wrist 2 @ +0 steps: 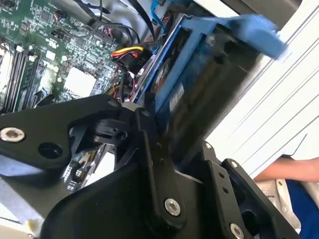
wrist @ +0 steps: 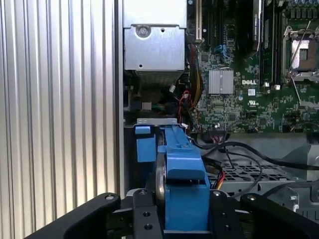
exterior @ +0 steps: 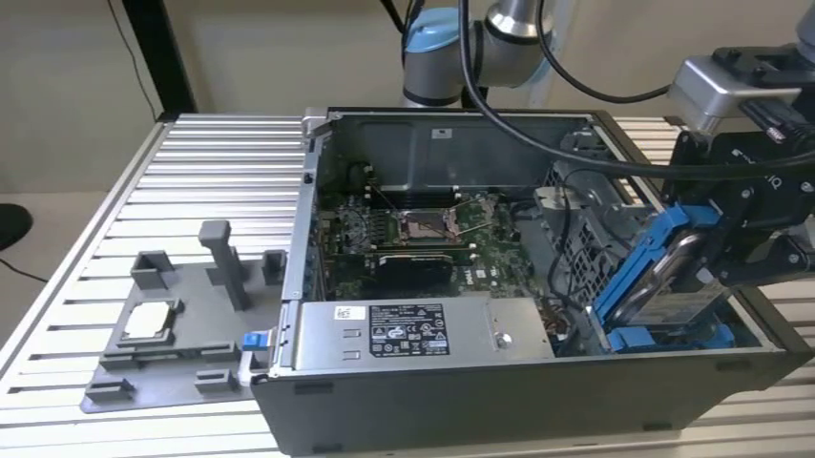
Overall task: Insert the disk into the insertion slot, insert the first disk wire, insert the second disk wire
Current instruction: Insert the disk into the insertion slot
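Note:
My gripper [exterior: 745, 250] is shut on the disk [exterior: 669, 272], a silver drive in a bright blue carrier. It hangs tilted, its lower end down in the insertion slot [exterior: 669, 339] with blue rails, in the dark grey drive cage at the exterior view's right. In the first wrist view the black fingers [wrist: 144, 215] clamp both sides of the disk [wrist: 182, 169] above the cage [wrist: 249, 172]. In the second wrist view the disk [wrist 2: 199, 74] slants away from the gripper [wrist 2: 184, 159]. A red, yellow and black wire bundle [wrist 2: 130, 52] ends beside the disk; I cannot tell which disk wire it is.
The open computer case holds a grey power-supply box [exterior: 421, 329] and the green motherboard [exterior: 407, 229]. A grey fixture tray [exterior: 178, 315] lies on the ribbed metal table [exterior: 191, 172]. Black cables [wrist: 249, 152] cross the cage. A person's arm [wrist 2: 289, 169] shows beside the table.

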You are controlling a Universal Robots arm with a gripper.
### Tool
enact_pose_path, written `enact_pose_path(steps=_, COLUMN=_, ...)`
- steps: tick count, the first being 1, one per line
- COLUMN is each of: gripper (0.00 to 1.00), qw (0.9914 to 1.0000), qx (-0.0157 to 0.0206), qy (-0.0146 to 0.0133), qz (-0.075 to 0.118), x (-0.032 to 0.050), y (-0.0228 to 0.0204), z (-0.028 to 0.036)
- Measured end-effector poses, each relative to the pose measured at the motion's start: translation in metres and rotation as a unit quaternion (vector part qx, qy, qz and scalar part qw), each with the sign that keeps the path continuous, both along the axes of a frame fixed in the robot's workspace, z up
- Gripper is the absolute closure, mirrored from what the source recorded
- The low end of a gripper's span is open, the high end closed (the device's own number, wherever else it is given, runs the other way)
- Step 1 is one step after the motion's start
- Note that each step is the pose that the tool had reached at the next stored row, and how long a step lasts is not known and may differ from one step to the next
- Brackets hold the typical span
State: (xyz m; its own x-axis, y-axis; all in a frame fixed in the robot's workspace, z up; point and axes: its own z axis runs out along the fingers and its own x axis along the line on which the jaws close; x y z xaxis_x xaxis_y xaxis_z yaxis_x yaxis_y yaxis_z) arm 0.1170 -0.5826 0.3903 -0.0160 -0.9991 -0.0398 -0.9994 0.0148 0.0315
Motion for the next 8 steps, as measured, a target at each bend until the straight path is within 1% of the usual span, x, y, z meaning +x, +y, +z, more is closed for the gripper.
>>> enact_pose_path(steps=4, gripper=0.00, qw=1.00000, qx=0.0002, qy=0.0000, qz=0.000, x=0.0000, y=0.0000, z=-0.0002)
enact_pose_path(steps=5, gripper=0.00, qw=1.00000, qx=0.0003, qy=-0.0003, qz=0.000, x=0.0000, y=0.0000, z=-0.0003)
enact_pose_path(steps=8, gripper=0.00, qw=1.00000, qx=0.0013, qy=-0.0029, qz=0.000, x=0.0001, y=0.0000, z=-0.0016)
